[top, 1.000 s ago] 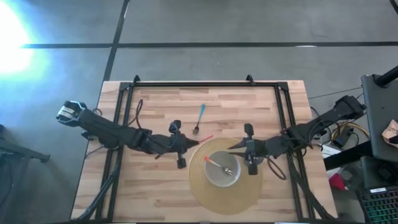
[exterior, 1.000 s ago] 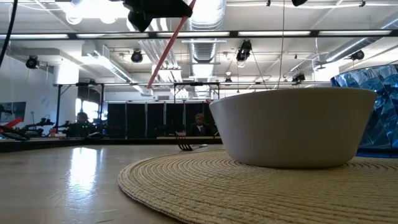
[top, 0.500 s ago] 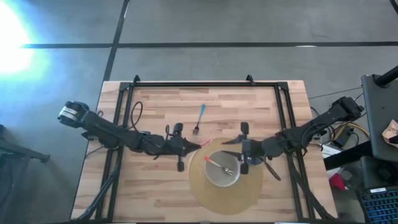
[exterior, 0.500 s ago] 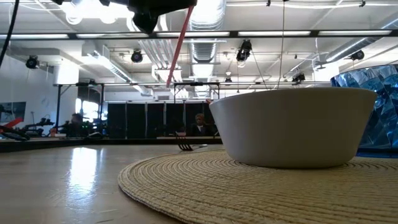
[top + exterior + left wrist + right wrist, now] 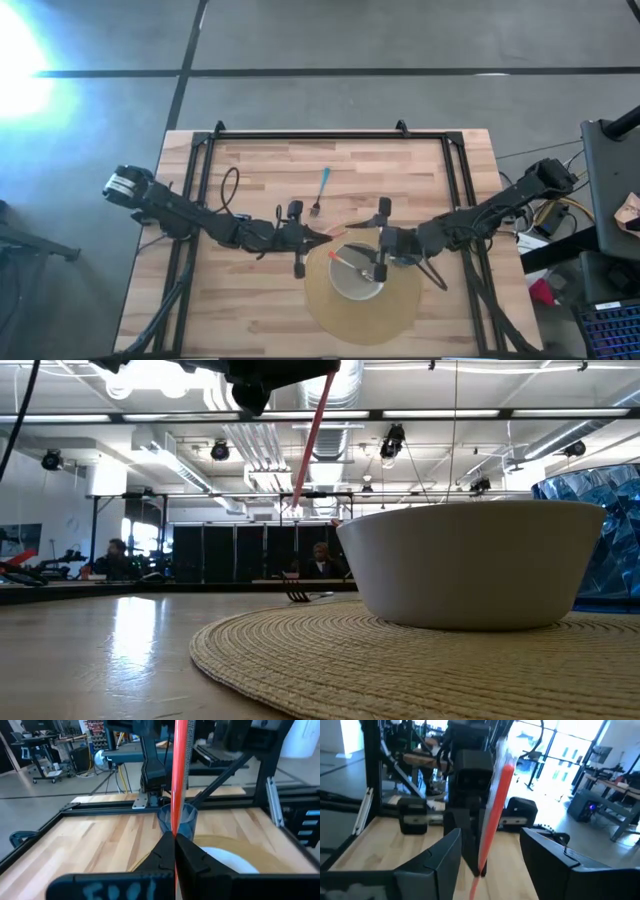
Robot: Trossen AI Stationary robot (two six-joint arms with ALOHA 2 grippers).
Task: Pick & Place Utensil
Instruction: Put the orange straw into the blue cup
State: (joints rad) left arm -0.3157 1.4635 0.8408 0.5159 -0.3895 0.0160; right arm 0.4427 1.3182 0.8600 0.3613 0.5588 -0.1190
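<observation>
My left gripper [image 5: 312, 238] is shut on a red utensil [image 5: 328, 235] above the left rim of the white bowl [image 5: 362, 287]. The bowl stands on a round woven mat [image 5: 330, 310]. My right gripper [image 5: 368, 240] is open above the bowl, facing the left one. In the right wrist view its fingers [image 5: 440, 860] stand apart, with the red utensil [image 5: 495, 805] ahead between them, untouched. A utensil with an orange handle [image 5: 346, 262] lies in the bowl. A blue fork [image 5: 322, 188] lies flat on the table farther back. My left gripper pinches one end of the red handle [image 5: 174, 827] between its two shut fingers, coming from the table's left. The utensil sticks out forward past the fingertips, toward the right gripper. In the low view the utensil [image 5: 310, 440] slants down below the gripper, clear of table and bowl.
A blue translucent cup [image 5: 165, 817] stands near the bowl, and it shows at the right edge of the low view [image 5: 595, 530]. A black frame [image 5: 310, 135] runs along the table's far and side edges. Bare wood lies at the near left.
My left gripper has carried the red utensil toward the table's right, and my right gripper has moved toward the left, so the two now nearly meet over the bowl. The right gripper has opened. The red utensil hangs steeper than before.
</observation>
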